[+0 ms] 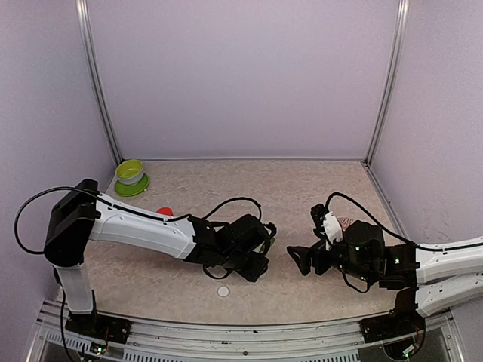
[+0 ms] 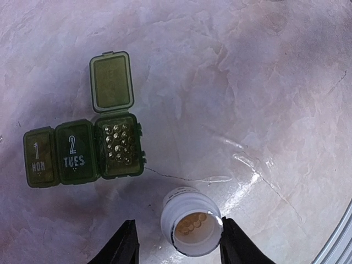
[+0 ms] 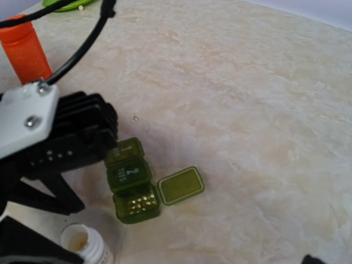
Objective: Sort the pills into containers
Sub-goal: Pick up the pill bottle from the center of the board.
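The containers (image 2: 82,157) are three joined dark green boxes on the marbled table. Two are shut, marked MON and TUES. The third stands open with its lid (image 2: 111,82) flipped back and small round pills (image 2: 120,144) inside. An uncapped white bottle (image 2: 191,223) with more pills stands between the fingers of my left gripper (image 2: 177,231). The right finger touches its rim and the left finger stands clear of it. The right wrist view shows the containers (image 3: 132,184) and the bottle (image 3: 85,245) beside the left arm's black head. My right gripper (image 1: 300,260) is open, empty and short of them.
A lime-green bowl (image 1: 130,172) sits on a green plate at the back left. An orange bottle (image 3: 25,49) stands behind the left arm. A white cap (image 1: 223,291) lies near the front edge. Enclosure walls close in the back and sides.
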You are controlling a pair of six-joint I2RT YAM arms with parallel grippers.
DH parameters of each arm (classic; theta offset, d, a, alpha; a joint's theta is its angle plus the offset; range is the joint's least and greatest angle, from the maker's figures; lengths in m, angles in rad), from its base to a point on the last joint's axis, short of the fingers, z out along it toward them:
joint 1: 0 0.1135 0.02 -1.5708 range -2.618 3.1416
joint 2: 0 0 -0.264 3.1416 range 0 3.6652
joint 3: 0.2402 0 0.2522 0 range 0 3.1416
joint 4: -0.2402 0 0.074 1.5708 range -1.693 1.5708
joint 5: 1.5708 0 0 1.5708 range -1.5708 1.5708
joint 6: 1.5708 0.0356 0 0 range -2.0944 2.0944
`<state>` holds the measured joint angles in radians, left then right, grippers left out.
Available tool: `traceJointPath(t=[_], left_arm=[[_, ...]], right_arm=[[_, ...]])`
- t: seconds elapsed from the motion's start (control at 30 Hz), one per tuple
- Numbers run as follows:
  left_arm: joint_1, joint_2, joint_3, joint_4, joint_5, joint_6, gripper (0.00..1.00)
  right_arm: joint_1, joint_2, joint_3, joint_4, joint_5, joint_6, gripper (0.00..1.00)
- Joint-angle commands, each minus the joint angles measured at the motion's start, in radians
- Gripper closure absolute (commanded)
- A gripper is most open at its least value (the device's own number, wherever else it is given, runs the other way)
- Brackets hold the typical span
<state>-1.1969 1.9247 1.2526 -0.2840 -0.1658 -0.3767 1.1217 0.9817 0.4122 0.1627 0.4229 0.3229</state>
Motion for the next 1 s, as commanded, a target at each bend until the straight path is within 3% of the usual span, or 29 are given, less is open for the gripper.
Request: traceJointPath(t=[0.0, 0.5, 0.97], left_arm=[[0.003, 0.012, 0.048, 0.011, 0.001, 0.030, 0.51], [0.013, 0.036, 0.052, 0.007, -0.002, 0.041, 0.54], [0.009, -0.012, 0.028, 0.048, 0.017, 0.041, 0.75]], right_arm=[[-0.007, -0.012, -0.013, 0.026, -0.003, 0.001, 0.02], [-0.007, -0.006, -0.020, 0.033, -0.007, 0.005, 0.02], [-0.007, 0.027, -0.033, 0.075, -0.035, -0.013, 0.03]])
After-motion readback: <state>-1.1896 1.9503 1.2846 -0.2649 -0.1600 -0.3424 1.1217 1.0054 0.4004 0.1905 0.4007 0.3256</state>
